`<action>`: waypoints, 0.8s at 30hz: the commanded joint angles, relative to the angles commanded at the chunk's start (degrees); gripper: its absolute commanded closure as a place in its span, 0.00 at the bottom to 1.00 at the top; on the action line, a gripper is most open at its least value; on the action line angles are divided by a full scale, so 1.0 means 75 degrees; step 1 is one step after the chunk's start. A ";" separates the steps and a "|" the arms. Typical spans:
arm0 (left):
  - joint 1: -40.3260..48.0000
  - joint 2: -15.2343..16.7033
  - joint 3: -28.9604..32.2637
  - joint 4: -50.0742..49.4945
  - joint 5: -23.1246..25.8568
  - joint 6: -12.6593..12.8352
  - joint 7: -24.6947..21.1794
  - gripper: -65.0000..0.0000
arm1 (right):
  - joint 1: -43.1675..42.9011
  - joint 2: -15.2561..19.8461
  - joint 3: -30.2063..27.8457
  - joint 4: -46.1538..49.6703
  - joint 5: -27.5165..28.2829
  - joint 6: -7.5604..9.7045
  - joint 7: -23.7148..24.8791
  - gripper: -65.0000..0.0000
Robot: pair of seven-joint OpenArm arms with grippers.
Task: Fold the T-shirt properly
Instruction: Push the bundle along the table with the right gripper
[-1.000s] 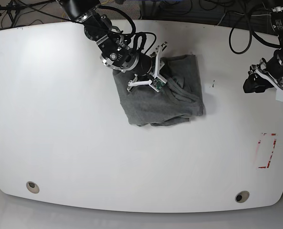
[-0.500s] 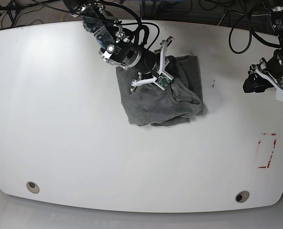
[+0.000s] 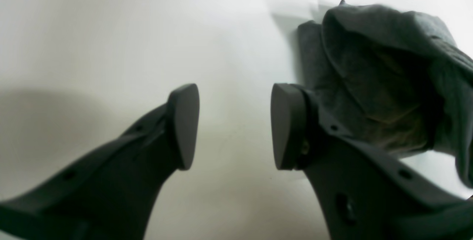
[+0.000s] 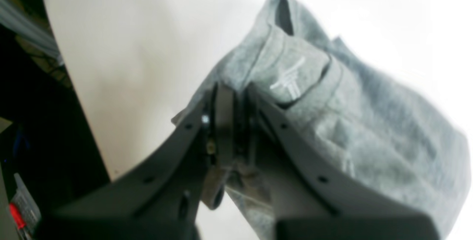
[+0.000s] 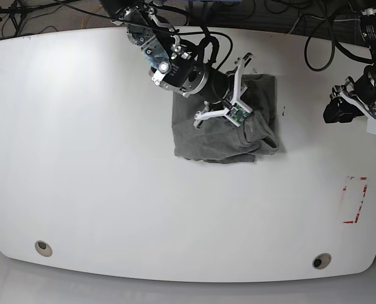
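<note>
T-shirt [image 5: 226, 130]: a bunched, roughly folded bundle at the far middle of the white bench [image 5: 99, 158].
Right claw [image 4: 236, 121]: pads pressed nearly together on a fold of the grey cloth; the view is blurred, so the pinch looks real but thin.
Left claw [image 3: 234, 125]: pads parted, nothing between them, well apart from the shirt.
Done: cloth gathered into a compact stack.
Left: edges uneven and lumpy; squaring and flattening appear to remain.

Right gripper [image 5: 233, 96]: white-framed fingers, small green board near its tip, black cables behind; left gripper [image 3: 234, 125], dark grey pads.
</note>
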 joint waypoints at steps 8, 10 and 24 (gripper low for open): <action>0.0000 0.0000 0.0012 0.0000 0.0000 0.0000 0.0000 0.55 | 0.0352 -0.0399 -0.0551 -0.0879 0.0000 0.0000 0.0000 0.98; 0.0000 0.0000 0.0012 0.0000 0.0000 0.0000 0.0000 0.55 | 0.0422 -0.0551 -0.0574 -0.1114 0.0000 0.0000 0.0000 0.96; 0.0082 -0.0035 -0.0070 0.0012 -0.0023 0.0000 0.0000 0.55 | 0.1313 -0.1219 -0.0574 -0.2016 0.0000 0.0000 0.0012 0.40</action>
